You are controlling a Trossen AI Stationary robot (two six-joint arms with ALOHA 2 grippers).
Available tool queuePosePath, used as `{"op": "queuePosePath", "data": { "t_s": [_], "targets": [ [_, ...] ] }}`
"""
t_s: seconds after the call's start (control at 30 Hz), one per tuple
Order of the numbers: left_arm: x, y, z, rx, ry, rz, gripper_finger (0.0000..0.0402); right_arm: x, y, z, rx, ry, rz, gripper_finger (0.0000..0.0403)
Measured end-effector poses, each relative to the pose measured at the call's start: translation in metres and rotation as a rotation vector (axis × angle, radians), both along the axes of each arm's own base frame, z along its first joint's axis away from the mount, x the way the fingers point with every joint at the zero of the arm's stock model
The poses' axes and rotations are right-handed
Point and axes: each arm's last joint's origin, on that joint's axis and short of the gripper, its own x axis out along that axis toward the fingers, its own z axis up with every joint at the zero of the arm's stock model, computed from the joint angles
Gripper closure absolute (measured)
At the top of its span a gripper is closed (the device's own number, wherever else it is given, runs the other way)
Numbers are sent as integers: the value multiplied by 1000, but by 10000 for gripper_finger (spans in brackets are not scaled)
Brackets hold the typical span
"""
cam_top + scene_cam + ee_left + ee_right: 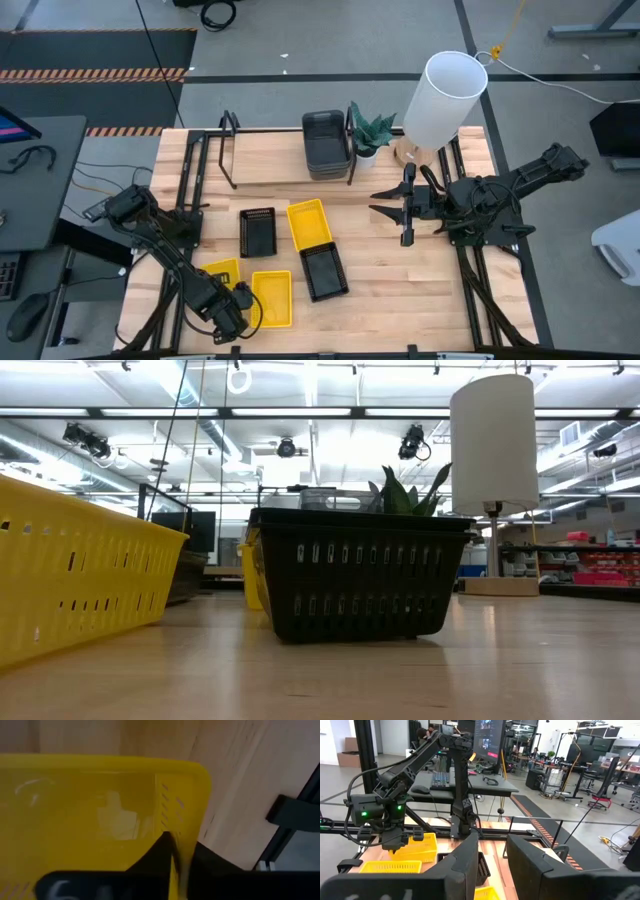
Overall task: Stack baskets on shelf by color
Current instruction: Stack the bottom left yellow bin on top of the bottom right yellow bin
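Three yellow baskets lie toward the table's near left: one (pixel 222 270) at my left gripper (pixel 241 293), one (pixel 272 298) beside it, one (pixel 309 224) nearer the middle. Two black mesh baskets (pixel 258 231) (pixel 324 272) rest flat on the tabletop. Dark grey baskets (pixel 327 145) sit stacked on the shelf (pixel 265 155) at its right end. My left gripper is shut on the first yellow basket (pixel 100 815). My right gripper (pixel 385 200) hangs open over the table's right part, touching nothing. The low view shows a yellow basket (pixel 70 575) and a black one (pixel 355 575), but neither gripper. My left gripper holds the yellow basket by one side wall (pixel 176 851), near a corner (pixel 200 772). One finger (pixel 155 855) is inside the basket and the other (pixel 215 862) outside, the wall pinched between them. Whether the basket is lifted clear of the table, I cannot tell.
A small potted plant (pixel 370 135) and a tall white lamp (pixel 445 95) stand by the shelf's right end. The shelf's black loop ends (pixel 228 150) rise at its left and right. Bare tabletop (pixel 400 290) lies right of the baskets. Desks and monitors stand beyond the table (pixel 490 750).
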Motion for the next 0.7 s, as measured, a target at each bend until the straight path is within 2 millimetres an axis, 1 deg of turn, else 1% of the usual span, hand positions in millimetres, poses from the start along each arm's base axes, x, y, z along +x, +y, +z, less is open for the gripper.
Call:
{"op": "queuePosePath", "data": {
  "t_s": [0.1,0.2,0.33,0.43,0.57,0.7],
  "targets": [
    [0,0,1,-19,24,0,393,0,0,0,0,0,0,295],
    [2,-2,5,-50,38,-1,393,0,0,0,0,0,0,295],
    [10,-5,18,-118,67,1,392,0,0,0,0,0,0,295],
    [20,-10,35,-199,72,-22,395,0,0,0,0,0,0,295],
    [34,-13,63,-286,54,-44,395,0,0,0,0,0,0,295],
    [46,-10,90,-309,33,-40,394,0,0,0,0,-1,0,295]
  ]
}}
